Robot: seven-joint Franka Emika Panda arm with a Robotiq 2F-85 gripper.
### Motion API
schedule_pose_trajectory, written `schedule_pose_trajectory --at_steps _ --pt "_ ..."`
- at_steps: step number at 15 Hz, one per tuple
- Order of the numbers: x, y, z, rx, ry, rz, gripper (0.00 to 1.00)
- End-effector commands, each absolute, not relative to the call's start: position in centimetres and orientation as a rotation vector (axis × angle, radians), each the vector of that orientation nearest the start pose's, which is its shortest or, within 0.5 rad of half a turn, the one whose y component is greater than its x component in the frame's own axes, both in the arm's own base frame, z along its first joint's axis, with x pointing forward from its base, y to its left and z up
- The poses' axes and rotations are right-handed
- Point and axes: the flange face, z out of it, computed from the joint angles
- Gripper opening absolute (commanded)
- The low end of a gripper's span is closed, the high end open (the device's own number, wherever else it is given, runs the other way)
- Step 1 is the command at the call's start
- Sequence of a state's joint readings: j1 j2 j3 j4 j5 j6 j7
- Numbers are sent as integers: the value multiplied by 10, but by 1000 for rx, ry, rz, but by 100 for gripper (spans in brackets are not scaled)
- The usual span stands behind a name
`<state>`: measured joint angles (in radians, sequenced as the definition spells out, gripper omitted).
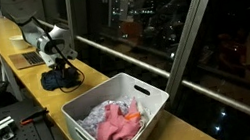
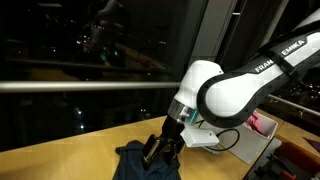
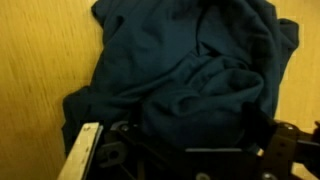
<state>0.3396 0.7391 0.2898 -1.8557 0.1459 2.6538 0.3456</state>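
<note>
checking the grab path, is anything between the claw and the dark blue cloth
Nothing visible does. The claw is down at the dark blue cloth on the wooden counter; in the wrist view the cloth lies directly ahead of its fingers with nothing between.

In an exterior view the white arm reaches across and bends down, with white lettering along its upper link. Its gripper stands low over the wooden table. The dark fingers are sunk into a crumpled dark blue cloth, which lies right beneath the gripper and spreads out on the side away from the arm. The jaws are fully open. A black cable loops just beside the gripper, under the arm. Well beyond that, something pink shows. Behind the gripper is a dark window with a pale rail running across it.
</note>
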Motion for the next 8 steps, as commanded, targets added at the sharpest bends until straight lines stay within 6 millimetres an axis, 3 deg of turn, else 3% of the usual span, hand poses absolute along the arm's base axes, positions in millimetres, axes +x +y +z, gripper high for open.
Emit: schedule_pose_trajectory --at_steps 1,4,6,8 --pt "523 357 115 -2871 -41 128 100" --pt "524 346 97 -2917 14 152 100" --pt "526 340 88 -2931 46 164 74" --pt "526 335 89 -2939 77 158 59"
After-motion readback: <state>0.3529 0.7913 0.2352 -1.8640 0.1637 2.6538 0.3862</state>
